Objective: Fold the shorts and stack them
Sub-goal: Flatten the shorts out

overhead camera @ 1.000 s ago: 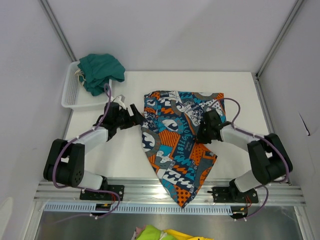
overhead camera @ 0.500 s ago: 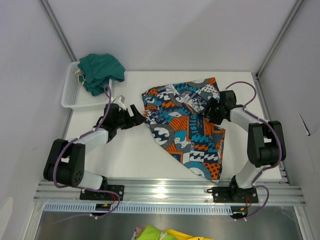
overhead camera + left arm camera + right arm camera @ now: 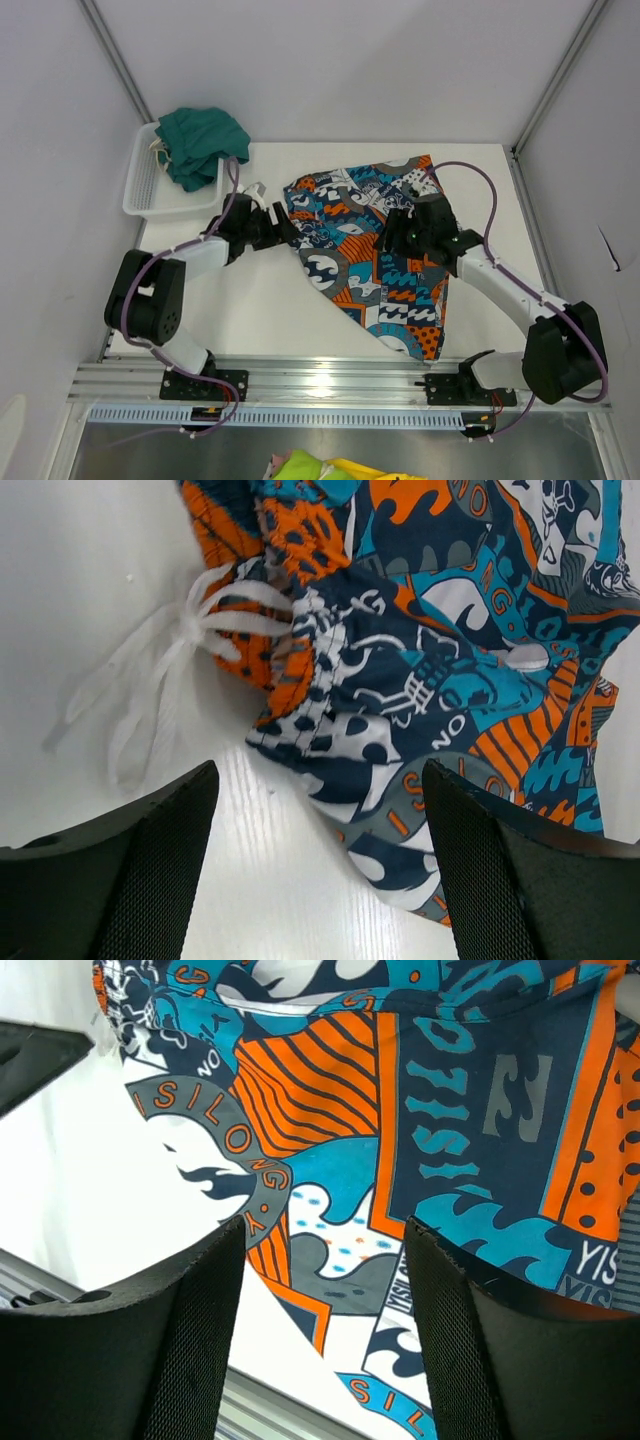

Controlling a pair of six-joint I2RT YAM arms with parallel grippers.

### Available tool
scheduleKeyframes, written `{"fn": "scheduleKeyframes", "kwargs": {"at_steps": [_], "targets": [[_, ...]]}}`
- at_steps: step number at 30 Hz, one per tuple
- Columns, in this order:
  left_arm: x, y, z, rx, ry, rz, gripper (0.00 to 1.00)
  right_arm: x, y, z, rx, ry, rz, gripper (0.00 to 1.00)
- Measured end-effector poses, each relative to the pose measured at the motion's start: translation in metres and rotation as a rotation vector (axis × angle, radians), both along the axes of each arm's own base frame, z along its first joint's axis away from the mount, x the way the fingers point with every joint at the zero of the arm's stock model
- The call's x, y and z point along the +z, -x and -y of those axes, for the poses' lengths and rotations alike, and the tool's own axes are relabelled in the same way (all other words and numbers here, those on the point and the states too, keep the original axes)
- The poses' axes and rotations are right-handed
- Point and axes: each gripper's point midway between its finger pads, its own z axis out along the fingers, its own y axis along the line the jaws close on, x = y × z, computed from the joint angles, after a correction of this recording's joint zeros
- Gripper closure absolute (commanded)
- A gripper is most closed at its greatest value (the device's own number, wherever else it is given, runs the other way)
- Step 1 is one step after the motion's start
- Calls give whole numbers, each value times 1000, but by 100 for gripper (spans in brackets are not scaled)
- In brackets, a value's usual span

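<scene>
Sprawling rumpled across the middle of the table (image 3: 250,310), the patchwork shorts (image 3: 375,255) show a busy orange, teal, navy, white and grey print, with the bunched waistband and white drawstring (image 3: 190,630) at the left and one end tapering toward the near edge. The left gripper (image 3: 318,775) hovers at that waistband corner with its fingers spread and nothing between them, and the right gripper (image 3: 325,1230) hangs less widely open above the cloth's right half. The plain teal-green shorts (image 3: 200,140) sit heaped (a loose mound) in the white basket (image 3: 145,190) at the far left.
</scene>
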Motion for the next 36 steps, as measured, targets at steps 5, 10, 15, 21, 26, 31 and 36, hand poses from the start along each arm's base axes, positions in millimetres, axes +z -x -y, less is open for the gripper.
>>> {"fn": "scheduleKeyframes", "kwargs": {"at_steps": [5,10,15,21,26,31,36], "targets": [[0,-21,10,-20,2,-16,20,-2,6,-11,50,9,0,36],[1,-37,20,-47,23,-21,23,-14,-12,-33,106,-9,-63,41],[-4,-39,27,-86,41,-41,24,-6,-63,-70,184,-160,-84,44],[-6,-43,35,-132,59,-54,25,-13,-126,-117,275,-367,-105,45],[-4,-42,39,-157,78,-58,26,-40,-163,-148,327,-481,-147,47],[0,-42,44,-179,101,-47,26,-68,-187,-169,358,-572,-189,47],[2,-38,53,-209,113,-39,25,-83,-198,-177,352,-623,-214,49]]}}
